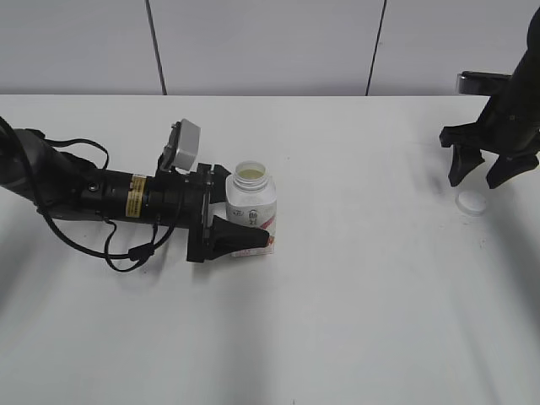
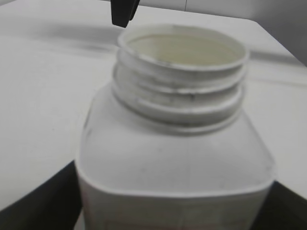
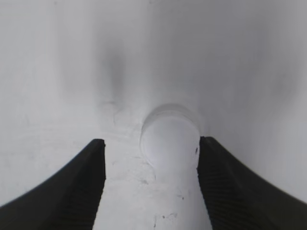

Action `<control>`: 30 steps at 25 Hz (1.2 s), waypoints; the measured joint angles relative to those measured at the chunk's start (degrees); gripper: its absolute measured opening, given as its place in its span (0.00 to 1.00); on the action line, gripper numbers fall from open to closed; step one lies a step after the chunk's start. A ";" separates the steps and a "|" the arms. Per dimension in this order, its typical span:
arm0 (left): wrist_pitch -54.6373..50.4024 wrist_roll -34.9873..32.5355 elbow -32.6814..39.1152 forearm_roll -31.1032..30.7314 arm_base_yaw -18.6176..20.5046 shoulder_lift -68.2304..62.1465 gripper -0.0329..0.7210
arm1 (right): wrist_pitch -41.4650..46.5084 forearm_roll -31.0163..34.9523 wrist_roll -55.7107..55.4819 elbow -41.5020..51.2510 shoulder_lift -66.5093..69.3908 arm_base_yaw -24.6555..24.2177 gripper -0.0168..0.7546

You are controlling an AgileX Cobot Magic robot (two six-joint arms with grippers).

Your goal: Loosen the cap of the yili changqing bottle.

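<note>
On the table [image 1: 337, 321], left of centre: bottle [image 1: 251, 202] upright, neck open, threads bare.
Left gripper [image 1: 239, 221]: lies low from the left, fingers [image 1: 240, 236] opening around the bottle's body, apparently releasing it.
Cap [image 1: 472, 202]: off, flat on the table at far right, well apart from the bottle.
Right gripper [image 1: 486, 169]: just above the cap, fingers [image 3: 81, 187] apart, straddling it without gripping.
Progress: loosening looks complete, cap fully removed.

The left arm lies low and level, its tool [image 1: 229, 221] opening around the bottle [image 1: 251, 198]. The right tool [image 1: 487, 172] hangs upright, fingers spread.
</note>
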State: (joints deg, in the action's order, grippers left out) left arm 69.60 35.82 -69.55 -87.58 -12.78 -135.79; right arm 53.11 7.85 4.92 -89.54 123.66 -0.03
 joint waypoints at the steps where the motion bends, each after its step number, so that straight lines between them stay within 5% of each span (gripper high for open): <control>1: -0.01 0.24 0.00 0.00 0.00 0.00 0.81 | 0.12 0.07 0.00 0.00 0.00 0.00 0.65; 24: -0.23 7.69 0.05 -4.43 0.00 13.98 0.83 | 5.78 0.29 -0.10 -4.34 -4.92 0.00 0.64; 30: -2.15 19.54 0.05 -6.21 0.45 22.90 0.83 | 7.77 1.59 -0.16 -4.62 -7.43 0.00 0.64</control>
State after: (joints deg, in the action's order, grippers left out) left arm 67.44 55.36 -69.50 -93.79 -12.33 -112.88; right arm 60.89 9.44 4.75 -94.16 116.23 -0.03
